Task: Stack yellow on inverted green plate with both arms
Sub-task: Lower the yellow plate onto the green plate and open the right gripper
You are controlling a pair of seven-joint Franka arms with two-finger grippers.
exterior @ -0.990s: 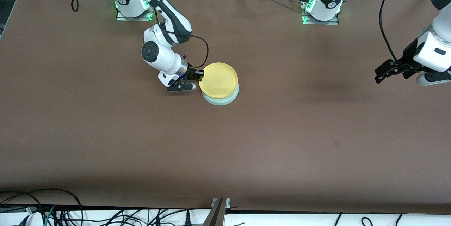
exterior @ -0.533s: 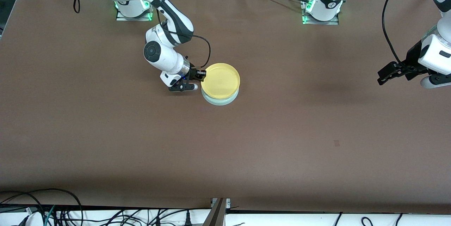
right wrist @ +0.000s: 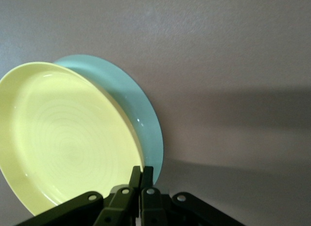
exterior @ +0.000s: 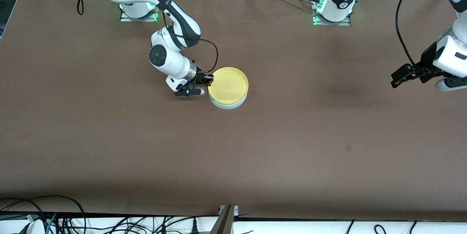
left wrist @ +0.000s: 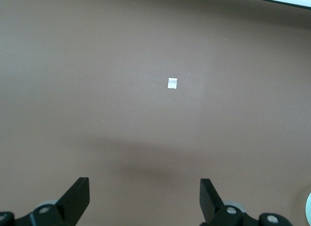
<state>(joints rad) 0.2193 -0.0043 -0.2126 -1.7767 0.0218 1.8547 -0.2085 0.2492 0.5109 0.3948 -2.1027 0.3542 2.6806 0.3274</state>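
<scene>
Yellow plate [exterior: 228, 84] sits on the inverted green plate [exterior: 230, 104] — right gripper [exterior: 207, 79] pinches its rim to steady placement; left gripper [left wrist: 143, 199], fingers spread, waits over bare table [exterior: 292, 135].

Front view: taken from high across the table [exterior: 255, 146], facing the two bases along the top edge, wide enough to hold the whole brown surface. Left wrist view: looking down from well above at bare tabletop [left wrist: 146, 65] with one small white mark [left wrist: 172, 83], framed by the parted fingers of the left gripper [left wrist: 144, 199]. Right wrist view: very close and low, grazing the yellow plate [right wrist: 68, 138] and the green plate [right wrist: 146, 124] under it. Shared between front and right wrist views: both plates [exterior: 228, 85], [exterior: 229, 104].
</scene>
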